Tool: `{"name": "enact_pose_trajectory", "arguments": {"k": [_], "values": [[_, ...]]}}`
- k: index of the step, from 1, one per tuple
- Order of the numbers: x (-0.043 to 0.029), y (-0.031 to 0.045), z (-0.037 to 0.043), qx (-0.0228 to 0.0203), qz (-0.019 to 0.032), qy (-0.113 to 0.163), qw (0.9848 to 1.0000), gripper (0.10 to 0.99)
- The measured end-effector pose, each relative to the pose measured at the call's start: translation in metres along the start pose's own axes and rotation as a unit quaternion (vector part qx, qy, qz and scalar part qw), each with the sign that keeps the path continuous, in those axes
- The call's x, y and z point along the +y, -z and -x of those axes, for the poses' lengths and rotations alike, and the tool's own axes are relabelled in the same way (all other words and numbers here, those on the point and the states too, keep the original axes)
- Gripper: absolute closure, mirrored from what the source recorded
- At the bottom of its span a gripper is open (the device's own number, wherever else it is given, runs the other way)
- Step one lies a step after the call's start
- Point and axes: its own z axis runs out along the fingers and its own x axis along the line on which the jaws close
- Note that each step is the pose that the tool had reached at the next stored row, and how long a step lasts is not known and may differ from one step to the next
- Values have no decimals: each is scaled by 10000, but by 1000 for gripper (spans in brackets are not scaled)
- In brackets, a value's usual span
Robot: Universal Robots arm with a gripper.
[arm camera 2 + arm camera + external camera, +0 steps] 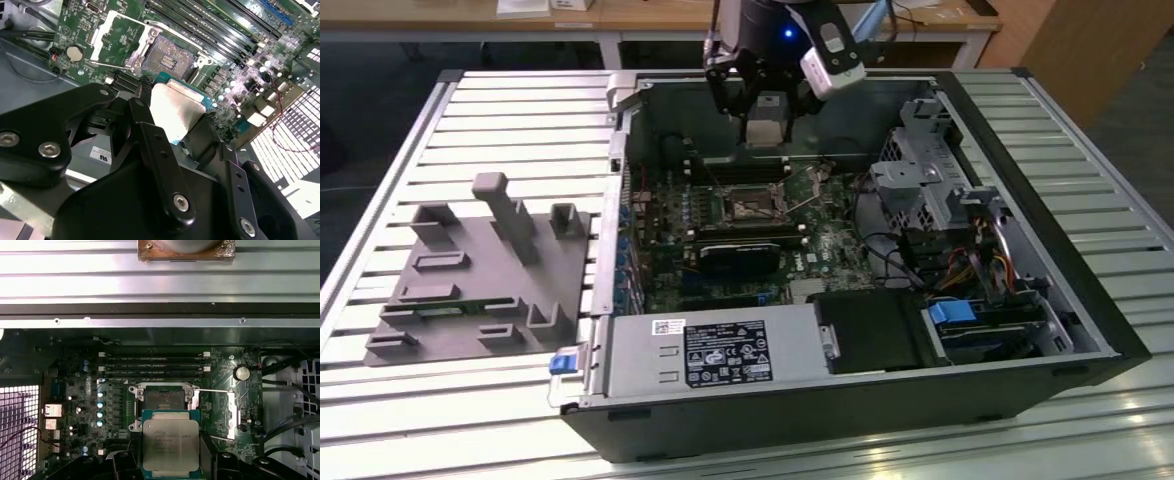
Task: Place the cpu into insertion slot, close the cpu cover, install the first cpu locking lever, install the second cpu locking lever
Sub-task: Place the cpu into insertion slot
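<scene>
A slatted metal table (507, 130) fronts a wooden desk (654, 15) (dark floor (374, 60) beyond).

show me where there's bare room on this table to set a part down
Bare slatted table runs along the near edge, before the grey fixture block and computer case, and on the exterior view's right of the case. Inside the case is crowded: power supply, cables, and the gripper holding the cpu near the insertion slot.

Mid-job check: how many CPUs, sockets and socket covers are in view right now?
cpu: 1, held in the gripper
insertion slot: 1, empty
cpu cover: 1, open
Total: 3
</scene>
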Motion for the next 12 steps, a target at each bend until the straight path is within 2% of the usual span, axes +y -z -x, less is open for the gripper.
{"name": "enact_pose_trajectory", "arguments": {"k": [8, 12], "values": [[-12, -133, -2, -13, 1, -20, 10000, 545], [-16, -175, -3, -34, 2, -205, 9998, 545]]}}
